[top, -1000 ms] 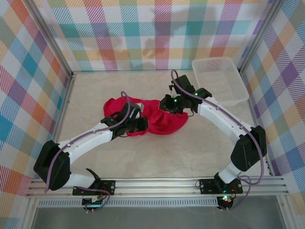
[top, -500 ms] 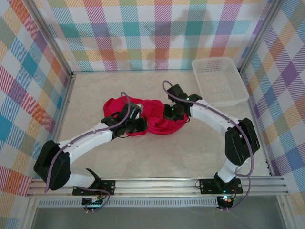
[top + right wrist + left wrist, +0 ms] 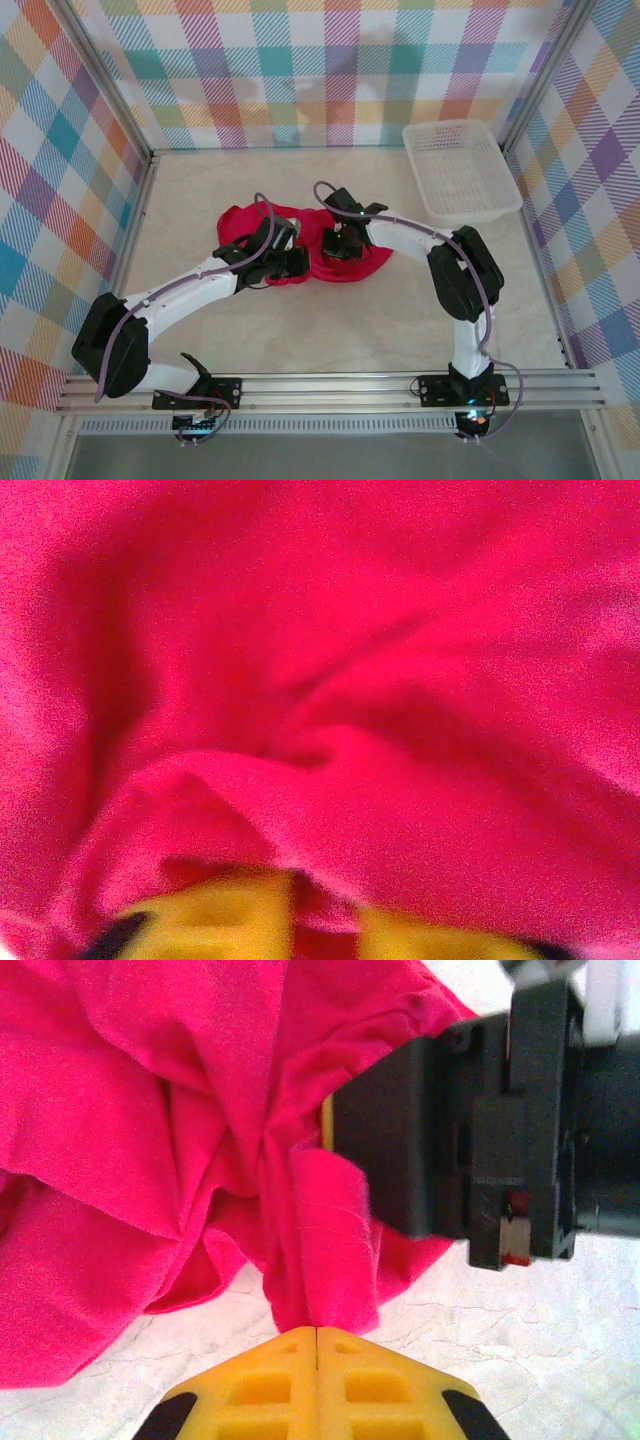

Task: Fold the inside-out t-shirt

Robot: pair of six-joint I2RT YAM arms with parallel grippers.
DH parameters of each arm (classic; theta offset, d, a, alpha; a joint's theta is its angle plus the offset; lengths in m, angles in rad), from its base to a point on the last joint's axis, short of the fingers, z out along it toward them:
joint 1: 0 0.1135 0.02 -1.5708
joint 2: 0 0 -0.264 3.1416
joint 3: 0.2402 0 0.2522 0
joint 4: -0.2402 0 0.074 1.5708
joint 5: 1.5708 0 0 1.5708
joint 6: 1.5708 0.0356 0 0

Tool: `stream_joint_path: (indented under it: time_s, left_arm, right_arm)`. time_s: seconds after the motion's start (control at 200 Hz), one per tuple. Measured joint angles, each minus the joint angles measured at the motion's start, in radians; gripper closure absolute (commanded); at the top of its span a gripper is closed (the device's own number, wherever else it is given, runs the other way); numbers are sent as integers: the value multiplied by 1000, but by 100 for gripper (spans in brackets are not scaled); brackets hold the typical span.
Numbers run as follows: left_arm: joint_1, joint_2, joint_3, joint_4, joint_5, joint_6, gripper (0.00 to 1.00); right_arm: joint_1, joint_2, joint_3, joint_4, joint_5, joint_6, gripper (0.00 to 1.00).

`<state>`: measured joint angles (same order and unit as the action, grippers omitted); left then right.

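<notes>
The crumpled bright red fabric t-shirt (image 3: 305, 232) lies bunched in the middle of the pale marbled tabletop (image 3: 350, 320). It is not yet spread flat, so we judge the fold itself has not begun. From above, its long axis runs left to right. One lobe reaches out to the left and a rounder lobe sits to the right.

Both arms meet at the waist between those lobes. The left gripper (image 3: 316, 1335) has its yellow jaws shut empty above a narrow ridge of cloth at the near edge, and the ridge lies below and beyond the closed tips. The right gripper (image 3: 335, 245) sits just beside it on the right, jaws closing on a fold of the same cloth. Red fabric shows between its yellow pads (image 3: 215, 915) in the right wrist view.

The two grippers are close together, so most of the shirt lies outward from each. We think the next move depends on drawing them apart along that axis.

The top view gives the whole outline and both arms. The left wrist view shows the narrow ridge and the right gripper's black body close behind it. The right wrist view is blurred and very near the cloth.

A white plastic mesh basket (image 3: 415, 170) stands well apart at the far right.
</notes>
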<state>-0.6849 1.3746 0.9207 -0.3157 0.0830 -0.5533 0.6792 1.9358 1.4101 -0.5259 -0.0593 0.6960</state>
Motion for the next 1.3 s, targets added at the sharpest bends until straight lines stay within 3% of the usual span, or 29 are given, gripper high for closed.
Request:
stream_joint_path:
  time_s: [0.21,0.555,0.735,0.87,0.95,1.0,1.125,1.305]
  left_arm:
    - [13,0,0,-5,-3,0,100]
    - [75,42,95,-22,6,20,100]
    - [81,67,130,-21,22,22,100]
    - [81,78,132,-23,30,22,100]
    - [82,87,150,-50,19,23,63]
    - [86,90,173,-89,-11,23,54]
    - [137,90,219,-190,-96,22,50]
    - [319,104,184,-284,-146,18,51]
  right_arm:
    - [-2,-57,85,-108,5,-18,100]
    - [-48,-422,177,-304,-47,-92,100]
    - [-125,-603,-4,-267,-65,-98,100]
    - [-195,-646,-187,-214,-66,-82,100]
    - [-226,-626,-256,-190,-65,-76,100]
    - [-240,-607,-277,-180,-63,-72,100]
    - [-295,-579,-304,-149,-54,-60,100]
    - [-418,-597,-332,-122,-46,-35,100]
